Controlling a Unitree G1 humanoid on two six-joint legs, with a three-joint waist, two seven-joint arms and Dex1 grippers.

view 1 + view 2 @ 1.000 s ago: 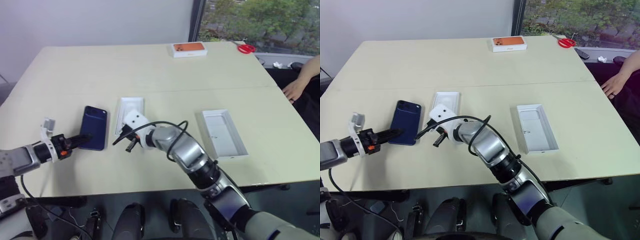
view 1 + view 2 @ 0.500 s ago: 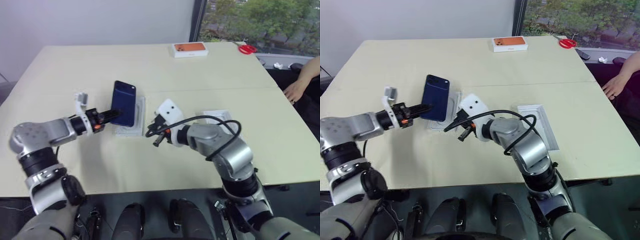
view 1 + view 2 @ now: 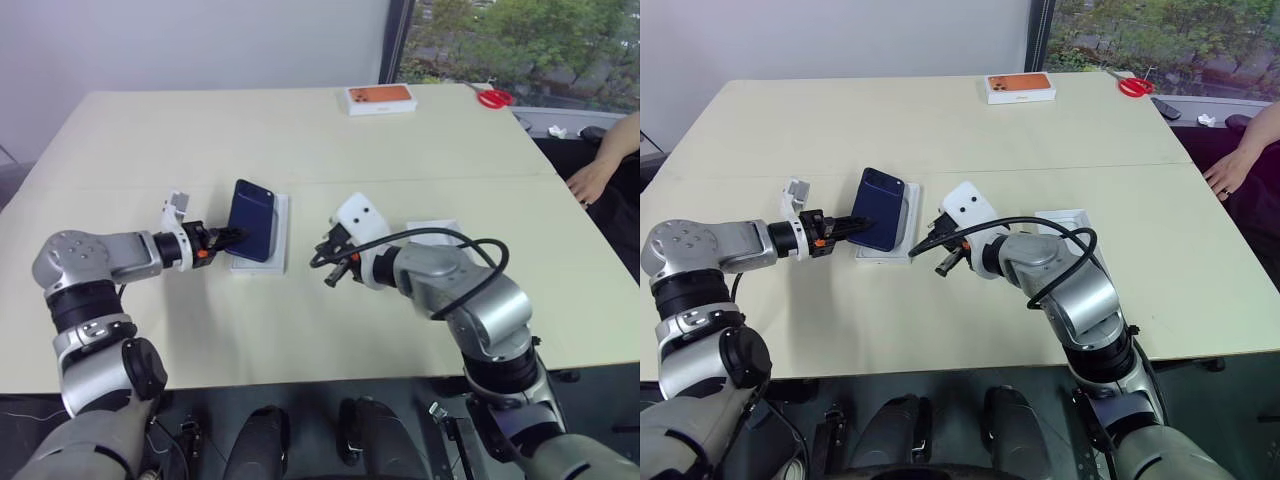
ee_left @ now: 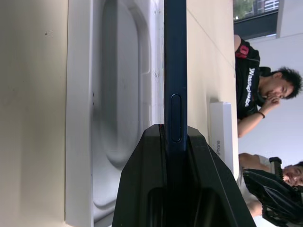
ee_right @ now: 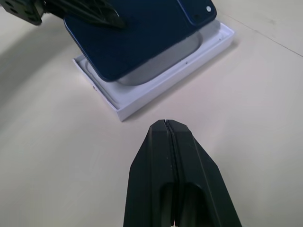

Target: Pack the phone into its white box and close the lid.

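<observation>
The dark blue phone is held by its left long side in my left gripper, which is shut on it. It hangs at a slant just over the white box, whose inside shows a moulded oval recess. In the right wrist view the phone covers most of the box. My right gripper is shut and empty, hovering over the table to the right of the box. The lid lies further right, mostly hidden behind my right arm.
A white box with an orange picture and red scissors lie at the table's far edge. A person's hand rests at the right edge. The left wrist view shows people beyond the table.
My left gripper has lifted the phone off the table and carried it right, over the white box. My right gripper has drawn away from the box to the right.
</observation>
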